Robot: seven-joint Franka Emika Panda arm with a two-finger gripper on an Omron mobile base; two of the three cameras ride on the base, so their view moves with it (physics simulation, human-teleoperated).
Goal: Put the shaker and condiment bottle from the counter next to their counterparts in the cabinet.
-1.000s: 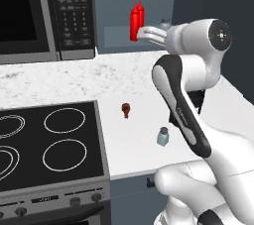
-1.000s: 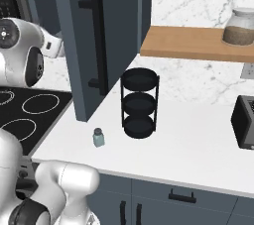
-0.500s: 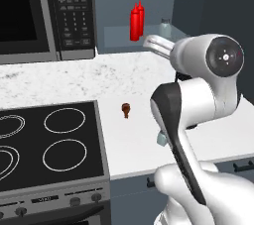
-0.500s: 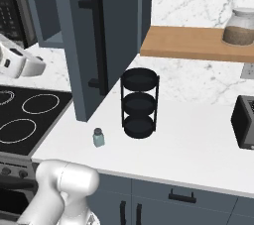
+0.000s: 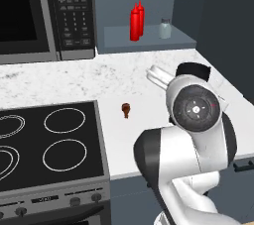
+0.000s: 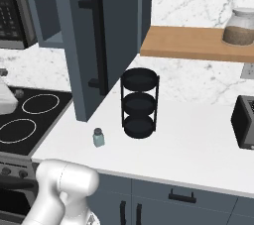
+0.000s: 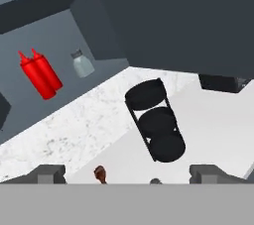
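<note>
On cabinet shelf (image 5: 149,44), two red condiment bottles (image 5: 136,21) paired side by side, matching shaker (image 5: 164,28) set near. Second shaker (image 6: 98,138) left on counter (image 6: 198,149) beside tiered rack (image 6: 140,103), awaiting pickup. End effector (image 7: 126,179) held spread wide, nothing gripped, readied for approach.

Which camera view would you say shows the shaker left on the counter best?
The right base view: the shaker stands whole and unobstructed near the counter edge, beside the black three-tier rack. The hand view catches just its cap at the bottom edge; in the left base view the arm hides it.
</note>
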